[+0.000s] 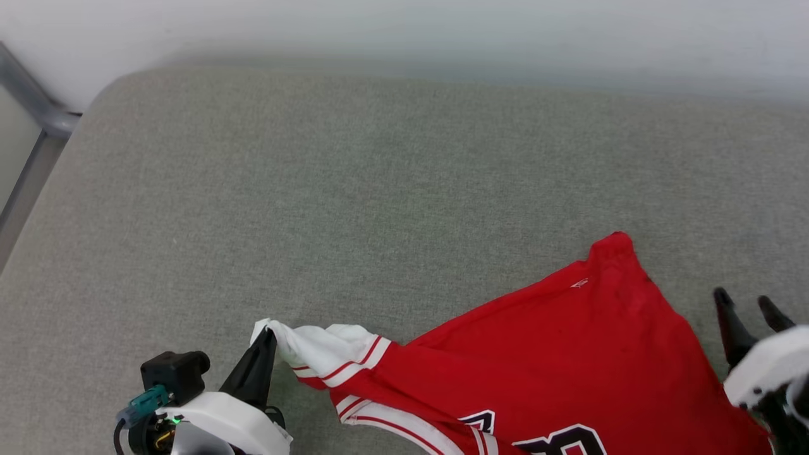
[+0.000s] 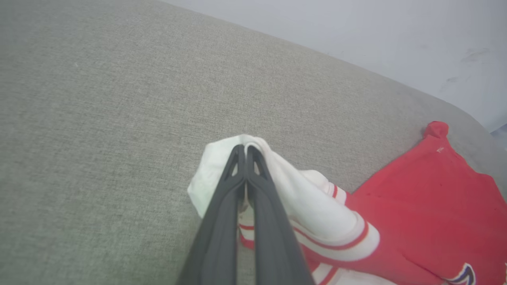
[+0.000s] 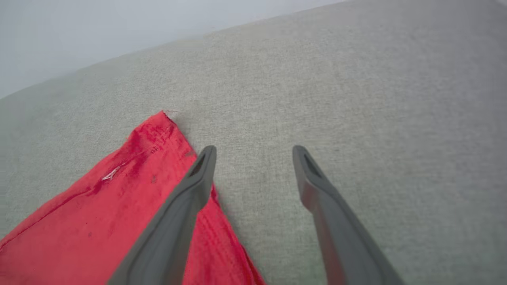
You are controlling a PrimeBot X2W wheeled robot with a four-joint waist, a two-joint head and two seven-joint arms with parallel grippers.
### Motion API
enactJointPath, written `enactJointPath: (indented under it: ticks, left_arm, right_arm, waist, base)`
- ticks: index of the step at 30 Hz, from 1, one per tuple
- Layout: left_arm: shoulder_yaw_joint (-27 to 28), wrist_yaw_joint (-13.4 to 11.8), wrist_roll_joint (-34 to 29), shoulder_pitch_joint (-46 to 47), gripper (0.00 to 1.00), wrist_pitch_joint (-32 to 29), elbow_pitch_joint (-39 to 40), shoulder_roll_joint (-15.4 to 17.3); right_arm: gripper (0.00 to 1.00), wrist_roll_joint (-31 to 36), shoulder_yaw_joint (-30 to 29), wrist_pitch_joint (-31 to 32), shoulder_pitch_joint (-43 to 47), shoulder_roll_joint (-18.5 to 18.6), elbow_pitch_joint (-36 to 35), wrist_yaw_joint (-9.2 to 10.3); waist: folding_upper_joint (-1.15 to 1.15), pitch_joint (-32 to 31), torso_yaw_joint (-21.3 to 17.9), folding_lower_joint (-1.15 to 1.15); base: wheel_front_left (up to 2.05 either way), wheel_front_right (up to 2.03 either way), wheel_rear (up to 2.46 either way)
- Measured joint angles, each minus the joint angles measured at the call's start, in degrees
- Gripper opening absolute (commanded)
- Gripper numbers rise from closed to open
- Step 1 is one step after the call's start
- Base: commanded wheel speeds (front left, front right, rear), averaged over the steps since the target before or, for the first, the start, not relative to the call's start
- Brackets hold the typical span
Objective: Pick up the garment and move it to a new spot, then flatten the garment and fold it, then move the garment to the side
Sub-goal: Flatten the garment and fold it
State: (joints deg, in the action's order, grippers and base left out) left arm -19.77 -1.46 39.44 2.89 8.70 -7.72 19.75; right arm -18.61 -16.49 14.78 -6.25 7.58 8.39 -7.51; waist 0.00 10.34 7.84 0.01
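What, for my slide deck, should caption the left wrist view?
Left gripper pinching the garment by its white sleeve over a grey-green cushion.

Open across the grey cushion (image 1: pixel 379 189) from nine through two o'clock. Blocked toward five by the spread shirt (image 1: pixel 569 341). Hemmed at ten by a metal rail (image 1: pixel 38 110), at twelve by the wall (image 1: pixel 442 31).

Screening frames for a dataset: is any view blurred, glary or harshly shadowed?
Head view: soft even light, no glare; garment crisp, cushion blurred at its far edge. Left wrist view: sharp around the left pincer. Right wrist view: hazier, the right pincer soft toward the bottom; only a faint shadow along the garment's edge.
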Motion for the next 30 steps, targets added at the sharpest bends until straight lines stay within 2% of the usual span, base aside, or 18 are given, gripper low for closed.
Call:
enactJointPath:
  ticks: [4, 8, 10, 18, 22, 27, 28, 29, 30]
  left_arm:
    - [-0.55, 0.97, -0.02, 1.26, 0.00, 0.38, -0.56, -0.35]
    - [-1.07, 1.52, -0.09, 2.08, 0.00, 0.55, -1.18, -0.43]
    - [-1.31, 1.80, -0.26, 2.85, 0.00, 0.58, -1.38, -0.54]
    - [-2.25, 2.96, -0.47, 5.48, 0.00, 1.07, -1.88, -1.13]
    - [-2.92, 3.52, -0.67, 6.36, 0.00, 1.31, -2.47, -1.56]
    - [-3.36, 3.97, -0.67, 6.81, 0.00, 1.46, -3.27, -1.92]
    - [-3.37, 3.98, -0.58, 6.82, 0.00, 1.55, -3.39, -1.91]
    - [-3.36, 3.99, -0.54, 6.82, 0.00, 1.56, -3.53, -1.89]
    - [-3.36, 3.99, -0.43, 6.83, 0.00, 1.56, -3.59, -1.87]
  right_arm:
    - [1.00, -0.10, 5.39, 12.69, -5.10, 4.56, 1.90, 0.00]
    - [1.00, -0.46, 8.89, 23.35, -9.87, 6.90, 2.67, 0.01]
    - [1.00, -0.42, 10.66, 26.79, -11.90, 7.58, 2.98, 0.01]
    - [1.00, -0.08, 18.08, 32.92, -18.90, 10.57, 6.87, 0.01]
    - [1.00, -1.91, 22.10, 34.34, -20.54, 11.70, 10.12, 0.01]
    - [1.00, -5.28, 24.21, 36.54, -21.50, 12.68, 13.90, 0.02]
    - [0.79, -6.06, 24.55, 36.89, -21.73, 12.80, 14.32, 0.03]
    - [0.19, -6.54, 24.81, 37.10, -21.90, 12.91, 14.61, 0.03]
    - [0.00, -7.12, 24.86, 37.27, -22.04, 12.91, 14.94, 0.03]
  waist:
    - [0.00, 1.57, 1.12, 0.00]
    - [0.00, 2.19, 2.47, 0.00]
    - [0.00, 2.51, 3.14, 0.00]
    - [0.00, 4.79, 5.09, 0.00]
    - [0.00, 5.73, 5.73, 0.00]
    - [0.00, 5.98, 6.12, -0.01]
    - [0.00, 6.00, 6.10, -0.01]
    - [0.00, 6.01, 6.05, -0.01]
    - [0.00, 6.05, 5.96, -0.01]
  base:
    - [0.00, 0.00, 0.00]
    - [0.00, 0.00, 0.00]
    - [0.00, 0.00, 0.00]
    - [0.00, 0.00, 0.00]
    - [0.00, 0.00, 0.00]
    - [0.00, 0.00, 0.00]
    - [0.00, 0.00, 0.00]
    - [0.00, 0.00, 0.00]
    - [0.00, 0.00, 0.00]
